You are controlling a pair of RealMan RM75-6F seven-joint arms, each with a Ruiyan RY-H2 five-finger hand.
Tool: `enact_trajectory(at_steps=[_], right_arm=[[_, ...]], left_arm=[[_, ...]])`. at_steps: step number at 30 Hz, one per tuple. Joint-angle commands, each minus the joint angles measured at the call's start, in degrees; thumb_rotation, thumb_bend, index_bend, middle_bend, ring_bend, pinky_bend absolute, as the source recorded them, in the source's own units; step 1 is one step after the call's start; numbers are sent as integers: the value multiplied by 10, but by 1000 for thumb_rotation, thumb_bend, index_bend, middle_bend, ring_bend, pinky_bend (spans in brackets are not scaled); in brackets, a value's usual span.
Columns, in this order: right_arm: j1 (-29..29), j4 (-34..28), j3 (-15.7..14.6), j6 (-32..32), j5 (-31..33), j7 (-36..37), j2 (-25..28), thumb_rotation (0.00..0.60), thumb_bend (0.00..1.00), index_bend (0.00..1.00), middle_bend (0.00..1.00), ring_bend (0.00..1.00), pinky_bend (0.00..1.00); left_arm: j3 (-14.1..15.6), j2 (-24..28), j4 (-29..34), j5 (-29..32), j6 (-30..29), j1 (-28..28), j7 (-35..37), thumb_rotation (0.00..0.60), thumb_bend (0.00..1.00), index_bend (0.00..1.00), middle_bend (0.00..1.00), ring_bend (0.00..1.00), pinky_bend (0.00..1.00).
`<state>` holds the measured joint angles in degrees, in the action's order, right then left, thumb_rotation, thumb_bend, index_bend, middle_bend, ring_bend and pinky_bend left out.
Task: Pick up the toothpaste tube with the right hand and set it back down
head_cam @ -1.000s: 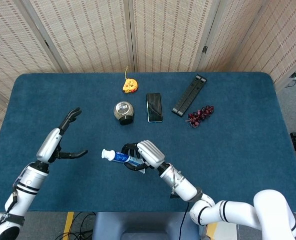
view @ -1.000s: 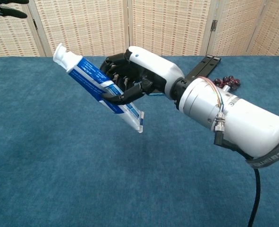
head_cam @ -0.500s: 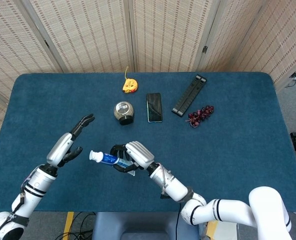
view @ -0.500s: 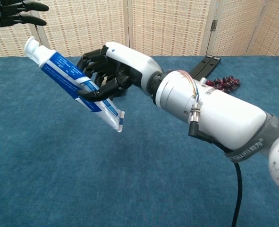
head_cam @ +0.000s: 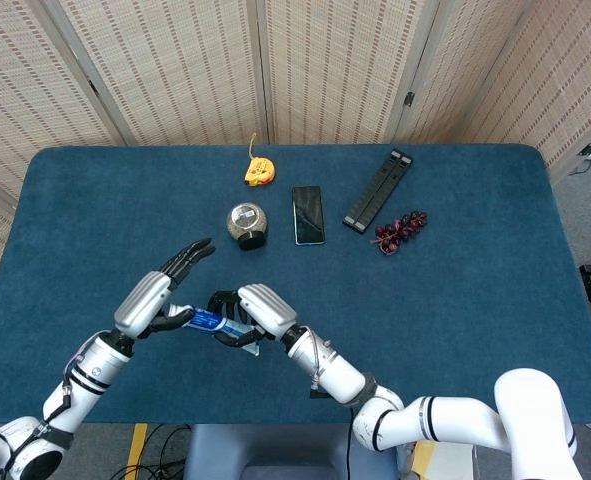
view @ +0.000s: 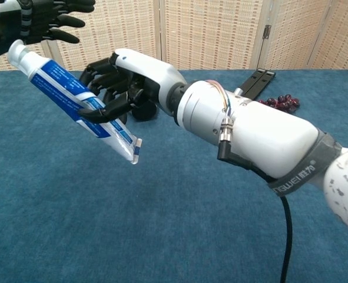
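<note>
My right hand (head_cam: 243,312) (view: 122,82) grips a blue-and-white toothpaste tube (view: 73,101) (head_cam: 209,321) around its middle and holds it above the blue table (head_cam: 455,290). The tube is tilted, white cap up and to the left, crimped end down. My left hand (head_cam: 160,290) (view: 38,20) hovers with fingers spread right by the cap end, holding nothing. From the head view the cap is hidden beneath that hand.
Toward the back of the table lie a yellow tape measure (head_cam: 257,171), a round grey object (head_cam: 246,223), a phone (head_cam: 308,213), a black bar (head_cam: 378,189) and dark grapes (head_cam: 399,230).
My right hand has carried the tube leftward. My left hand has moved right and inward until it is over the cap end.
</note>
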<state>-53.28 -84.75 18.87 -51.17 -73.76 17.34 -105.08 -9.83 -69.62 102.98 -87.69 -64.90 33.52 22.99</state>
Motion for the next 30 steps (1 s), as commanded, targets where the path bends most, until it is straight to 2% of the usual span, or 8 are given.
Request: enact_trajectory(at_steps=[1,12,30], right_arm=[[-1,-2,2,1,4,-3,-1,600,603,685,640,556,626],[-5,-10,10,11,33,-15,-4,600,624,703,657,574,634],[-9,-14,18,9,44,-25,-9,600,669,732,681,596,658]], left_arm=[[2,-2,-1,-1,3,4,-9,0,0,0,0,0,137],[9,-9,-8,-2,7,14,-62,0,0,0,0,0,137],[20,-5,11,17,31,23,-40,0,0,0,0,0,137]])
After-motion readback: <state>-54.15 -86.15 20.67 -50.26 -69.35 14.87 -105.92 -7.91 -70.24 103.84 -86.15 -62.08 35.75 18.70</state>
